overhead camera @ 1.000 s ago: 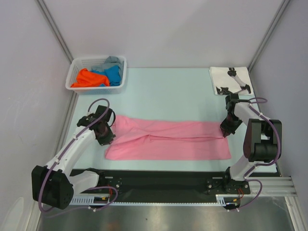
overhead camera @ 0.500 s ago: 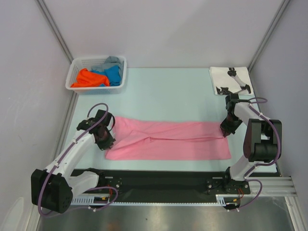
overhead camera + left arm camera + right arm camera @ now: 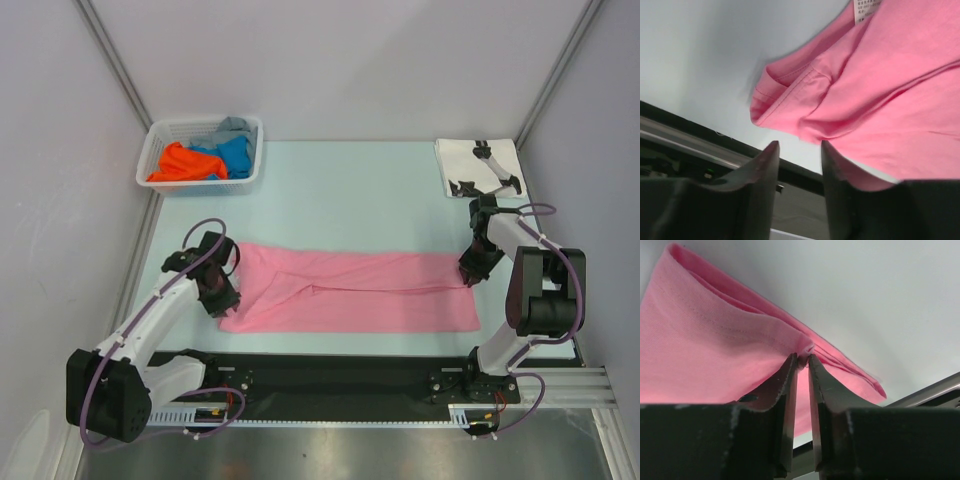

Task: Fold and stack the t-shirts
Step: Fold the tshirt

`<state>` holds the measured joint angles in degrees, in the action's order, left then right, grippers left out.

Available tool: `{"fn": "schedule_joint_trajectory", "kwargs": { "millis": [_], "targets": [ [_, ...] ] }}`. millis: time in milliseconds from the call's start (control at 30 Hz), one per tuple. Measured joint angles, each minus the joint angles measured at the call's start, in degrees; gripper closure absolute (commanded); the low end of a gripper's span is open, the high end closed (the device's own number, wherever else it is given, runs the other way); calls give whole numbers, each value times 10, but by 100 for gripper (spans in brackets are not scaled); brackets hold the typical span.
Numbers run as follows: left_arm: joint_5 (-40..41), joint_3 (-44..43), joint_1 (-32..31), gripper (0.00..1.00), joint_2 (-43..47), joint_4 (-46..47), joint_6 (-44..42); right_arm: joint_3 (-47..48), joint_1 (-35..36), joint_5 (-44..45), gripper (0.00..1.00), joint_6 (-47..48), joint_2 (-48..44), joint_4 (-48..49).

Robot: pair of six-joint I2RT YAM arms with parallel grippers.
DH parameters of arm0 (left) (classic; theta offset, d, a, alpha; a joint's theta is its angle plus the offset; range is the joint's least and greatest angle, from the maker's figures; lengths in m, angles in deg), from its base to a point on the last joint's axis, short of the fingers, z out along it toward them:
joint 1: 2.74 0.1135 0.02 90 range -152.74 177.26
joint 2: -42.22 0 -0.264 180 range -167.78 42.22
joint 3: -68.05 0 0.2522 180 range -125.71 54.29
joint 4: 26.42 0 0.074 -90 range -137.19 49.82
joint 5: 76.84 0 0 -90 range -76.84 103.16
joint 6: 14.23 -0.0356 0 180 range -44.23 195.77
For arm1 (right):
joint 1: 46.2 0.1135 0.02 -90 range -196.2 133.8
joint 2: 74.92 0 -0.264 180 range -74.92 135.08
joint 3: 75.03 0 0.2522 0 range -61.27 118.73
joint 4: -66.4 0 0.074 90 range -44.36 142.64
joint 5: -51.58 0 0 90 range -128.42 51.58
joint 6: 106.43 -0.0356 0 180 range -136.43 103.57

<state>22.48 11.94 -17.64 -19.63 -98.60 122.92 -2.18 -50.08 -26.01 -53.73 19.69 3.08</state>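
Observation:
A pink t-shirt (image 3: 350,290) lies as a long folded band across the near half of the table. My left gripper (image 3: 222,295) is at its left end, open, with nothing between the fingers; in the left wrist view the gripper (image 3: 799,145) stands just off the shirt's hemmed corner (image 3: 785,92). My right gripper (image 3: 470,272) is at the shirt's right end. In the right wrist view its jaws (image 3: 803,357) are slightly parted, with a small tuft of the pink fold (image 3: 740,340) between the tips. A folded white t-shirt (image 3: 478,165) with black print lies at the back right.
A white lattice basket (image 3: 205,125) at the back left holds orange (image 3: 180,162), blue (image 3: 235,152) and grey (image 3: 232,125) t-shirts. A black rail (image 3: 330,375) runs along the table's near edge. Grey walls close in both sides.
My left gripper has opened and let go of the shirt's left end, which now lies flat. The right gripper's jaws have begun to part. Neither arm has moved much.

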Motion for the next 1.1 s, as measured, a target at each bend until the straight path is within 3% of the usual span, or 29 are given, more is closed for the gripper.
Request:
{"fn": "schedule_joint_trajectory", "kwargs": {
  "millis": [100,133,167,267,367,467,633,767,900,1100],
  "targets": [
    [4,-13,1,22,7,-14,-9,0,-5,0,70,9,-7,-9],
    [8,-24,1,19,15,-21,-15,0,-6,1,68,14,-15,-12],
    [12,-37,1,17,26,-23,-22,0,-7,1,55,21,-25,-15],
    [29,-82,1,15,52,-17,-59,6,-7,4,32,45,-63,-17],
    [34,-127,7,20,46,16,-118,15,-8,3,22,76,-90,-4],
    [19,-158,19,37,-6,68,-175,26,-13,-18,23,107,-90,23],
    [-15,-192,46,42,-156,150,-240,57,-21,-70,27,142,-49,60],
    [-36,-216,73,53,-259,184,-267,70,-33,-114,39,162,-18,86],
    [-69,-245,103,53,-316,207,-277,75,-56,-141,46,169,2,94],
    [-131,-278,118,48,-360,233,-275,88,-72,-167,47,171,26,103]
  ]
}}
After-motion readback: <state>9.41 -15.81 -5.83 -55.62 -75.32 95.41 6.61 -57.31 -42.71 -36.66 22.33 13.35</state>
